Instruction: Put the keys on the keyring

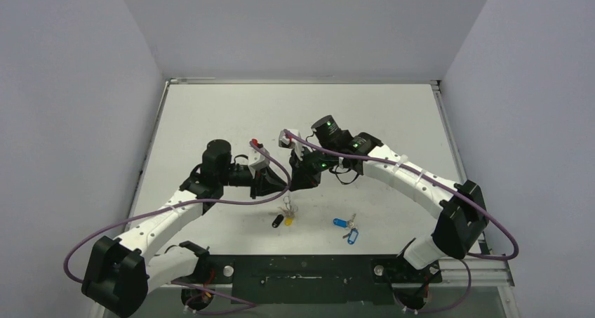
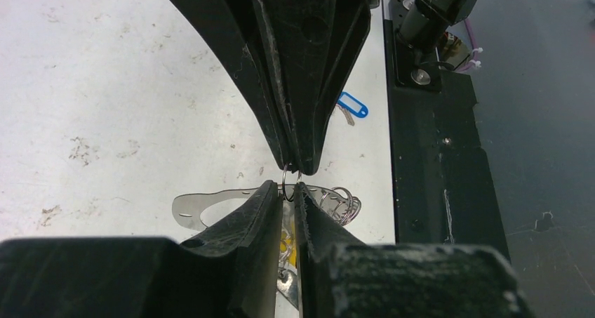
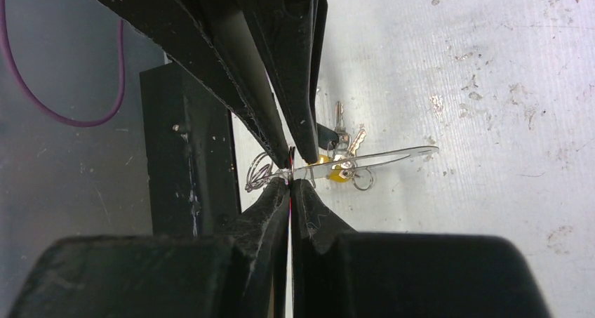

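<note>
My two grippers meet tip to tip above the table's middle. The keyring [image 3: 393,154], a thin silvery wire hoop, runs between them. My right gripper [image 3: 290,182] is shut on its wire. My left gripper [image 2: 289,189] has its jaws almost together, with a small loop of that wire [image 2: 291,181] pinched at the tips. A yellow key [image 3: 338,172] tag and plain metal keys [image 3: 345,139] sit at the wire, and I cannot tell if they are threaded on it. From above, a black key [image 1: 278,221] tag and the yellow key [image 1: 288,220] tag lie just below the grippers. Metal keys with two blue tags lie apart to the right.
The black base plate [image 1: 309,276] runs along the near edge between the arm bases. Purple cables [image 1: 91,237] loop beside both arms. Grey walls close in the white table [image 1: 210,114] on three sides.
</note>
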Tool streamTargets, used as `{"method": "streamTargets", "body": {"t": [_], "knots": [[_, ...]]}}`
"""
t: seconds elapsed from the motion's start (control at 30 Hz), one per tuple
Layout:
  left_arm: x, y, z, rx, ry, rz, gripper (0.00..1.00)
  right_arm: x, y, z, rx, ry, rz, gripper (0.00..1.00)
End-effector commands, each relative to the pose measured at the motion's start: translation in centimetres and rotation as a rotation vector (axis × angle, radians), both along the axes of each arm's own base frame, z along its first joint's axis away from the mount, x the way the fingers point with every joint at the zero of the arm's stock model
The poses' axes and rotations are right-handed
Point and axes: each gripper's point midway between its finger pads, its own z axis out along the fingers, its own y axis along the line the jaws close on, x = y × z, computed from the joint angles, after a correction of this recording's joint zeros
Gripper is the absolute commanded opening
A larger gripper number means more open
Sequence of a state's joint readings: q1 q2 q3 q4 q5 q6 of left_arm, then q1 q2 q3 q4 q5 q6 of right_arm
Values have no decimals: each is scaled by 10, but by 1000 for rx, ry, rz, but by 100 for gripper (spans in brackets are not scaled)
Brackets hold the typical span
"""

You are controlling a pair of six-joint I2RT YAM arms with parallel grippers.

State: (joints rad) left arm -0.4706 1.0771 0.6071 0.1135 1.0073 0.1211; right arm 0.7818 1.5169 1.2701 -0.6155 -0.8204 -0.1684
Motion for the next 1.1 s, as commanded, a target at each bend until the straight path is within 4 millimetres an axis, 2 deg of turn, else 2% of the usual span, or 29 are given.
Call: {"method": "streamTargets", "body": {"t": [0.0, 0.2, 0.3, 0.43, 0.47, 0.53, 0.7, 0.73, 0.83, 0.87, 1.0, 1.07], "knots": [[2, -4, 19, -22, -70, -33, 8, 0, 13, 25, 83, -43, 45, 0], [3, -6, 22, -38, -71, -30, 6, 1, 14, 24, 83, -42, 43, 0], [2, -8, 24, -46, -74, -36, 11, 1, 14, 23, 82, -37, 41, 0], [0, -11, 22, -43, -64, -48, 12, 0, 15, 23, 83, -34, 42, 0], [0, -11, 21, -43, -62, -49, 11, 0, 15, 22, 83, -34, 43, 0], [-1, -11, 21, -42, -61, -53, 0, 1, 15, 23, 83, -35, 41, 0], [3, -9, 19, -23, -66, -18, 0, 5, 14, 21, 72, -45, 16, 0], [4, -8, 19, -21, -71, -5, 0, 7, 14, 21, 72, -48, 0, 4], [7, -4, 22, -28, -77, 53, 0, 22, 10, 27, 105, -36, -86, 44], [9, -3, 22, -37, -74, 82, 0, 28, 7, 30, 127, -33, -118, 53], [17, 3, 33, -157, -89, 219, 0, 56, -12, 49, 243, -47, -287, 83], [18, 7, 36, -212, -106, 272, 0, 71, -28, 53, 265, -60, -383, 89]]}}
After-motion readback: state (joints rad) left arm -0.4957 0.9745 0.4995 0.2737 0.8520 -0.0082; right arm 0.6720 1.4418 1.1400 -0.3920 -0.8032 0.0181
